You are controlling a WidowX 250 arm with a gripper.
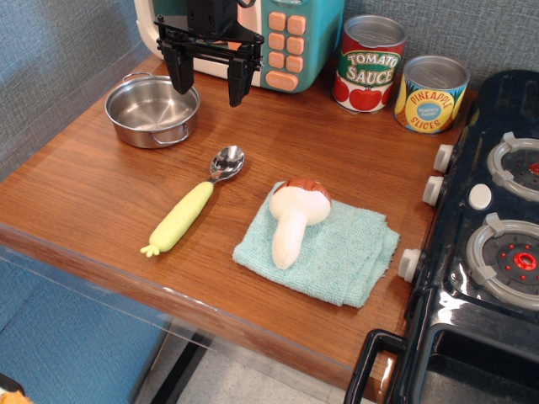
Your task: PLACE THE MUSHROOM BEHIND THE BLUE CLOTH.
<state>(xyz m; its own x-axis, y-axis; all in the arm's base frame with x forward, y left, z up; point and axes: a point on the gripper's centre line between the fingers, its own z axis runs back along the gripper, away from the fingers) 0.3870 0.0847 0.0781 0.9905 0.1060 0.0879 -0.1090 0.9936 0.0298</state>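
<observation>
The mushroom (295, 217) lies on the blue cloth (337, 252), its reddish-brown cap toward the back and its cream stem pointing to the front edge. The cloth lies flat on the wooden counter, right of centre. My gripper (210, 76) hangs open and empty at the back left, above the counter between the steel pot and the toy microwave, well away from the mushroom.
A steel pot (152, 109) stands at the back left. A spoon with a yellow-green handle (192, 210) lies left of the cloth. A toy microwave (278, 38), a tomato sauce can (369, 63) and a pineapple can (431, 93) line the back. A toy stove (497, 227) stands on the right.
</observation>
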